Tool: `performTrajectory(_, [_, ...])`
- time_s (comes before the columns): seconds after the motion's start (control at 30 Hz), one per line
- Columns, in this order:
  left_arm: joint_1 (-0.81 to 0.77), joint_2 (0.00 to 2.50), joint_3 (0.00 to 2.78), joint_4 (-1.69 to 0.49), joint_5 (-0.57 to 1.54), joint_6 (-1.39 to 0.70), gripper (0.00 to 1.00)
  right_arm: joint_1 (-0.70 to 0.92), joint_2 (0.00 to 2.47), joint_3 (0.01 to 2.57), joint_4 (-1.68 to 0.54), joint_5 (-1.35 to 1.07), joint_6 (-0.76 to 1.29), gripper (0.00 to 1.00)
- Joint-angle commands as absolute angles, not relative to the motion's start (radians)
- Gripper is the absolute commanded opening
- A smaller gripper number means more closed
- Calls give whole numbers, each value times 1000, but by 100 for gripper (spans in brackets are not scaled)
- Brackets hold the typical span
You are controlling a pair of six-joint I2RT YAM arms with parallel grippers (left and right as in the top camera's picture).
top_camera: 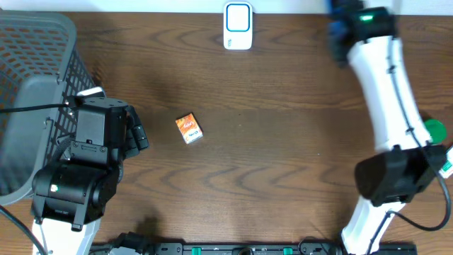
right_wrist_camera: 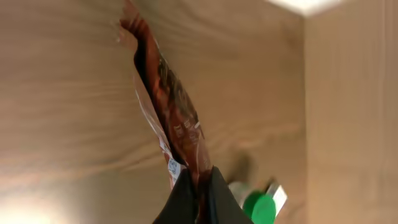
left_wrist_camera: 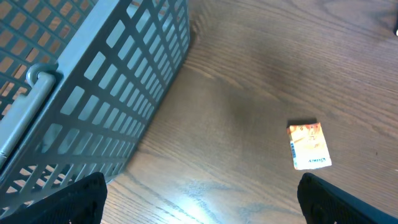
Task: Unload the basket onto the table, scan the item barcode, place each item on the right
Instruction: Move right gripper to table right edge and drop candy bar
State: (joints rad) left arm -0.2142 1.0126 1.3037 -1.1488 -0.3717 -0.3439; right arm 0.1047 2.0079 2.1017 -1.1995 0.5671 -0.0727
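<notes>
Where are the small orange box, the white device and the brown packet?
small orange box point(top_camera: 188, 128), overhead view, middle of its top face.
white device point(top_camera: 238, 21), overhead view, its blue-framed front.
brown packet point(right_wrist_camera: 165, 93), right wrist view, middle of its wrapper above the jaws.

Open tabletop point(top_camera: 283, 163) round orange box point(top_camera: 188, 129); basket point(top_camera: 67, 49) walls off left; scanner point(top_camera: 238, 26) at far edge, seemingly apart.

counts, one wooden table point(top_camera: 283, 177). one grey plastic basket point(top_camera: 42, 42). one small orange box point(top_camera: 188, 129). one white-and-blue scanner point(top_camera: 238, 26). one dark red packet point(right_wrist_camera: 165, 93), seen from right wrist only. one green-capped item point(top_camera: 434, 131), kind unclear. two robot arms: left arm point(top_camera: 78, 170), right arm point(top_camera: 386, 92).
</notes>
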Motion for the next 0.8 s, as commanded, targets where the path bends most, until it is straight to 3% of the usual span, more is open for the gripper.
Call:
performTrajectory(0.0, [-215,1013,1313,-1151,-376,-354,98,-29,2015,2069,-1171,547,84,1])
performTrajectory(0.33, [-215,1013,1313,-1151,-375,-353,98,-405,2015,1740,-872,411,142,1])
performTrajectory(0.6, [-215,1013,1313,-1151,-376,-354,98,-544,2015,1588,-720,337,195,1])
performTrajectory(0.63, [-215,1013,1313,-1151,-376,-353,98,-550,2014,1590,-723,329,194,10])
performTrajectory(0.67, [-215,1013,1313,-1151,-376,-354,98,-553,2010,1598,-735,328,194,45])
performTrajectory(0.7, [-215,1013,1313,-1151,-376,-353,98,-555,2007,1608,-745,326,194,73])
performTrajectory(0.73, [-215,1013,1313,-1151,-376,-354,98,-555,2000,1621,-758,316,194,90])
performTrajectory(0.77, [-215,1013,1313,-1151,-376,-353,98,-555,1990,1641,-775,289,194,99])
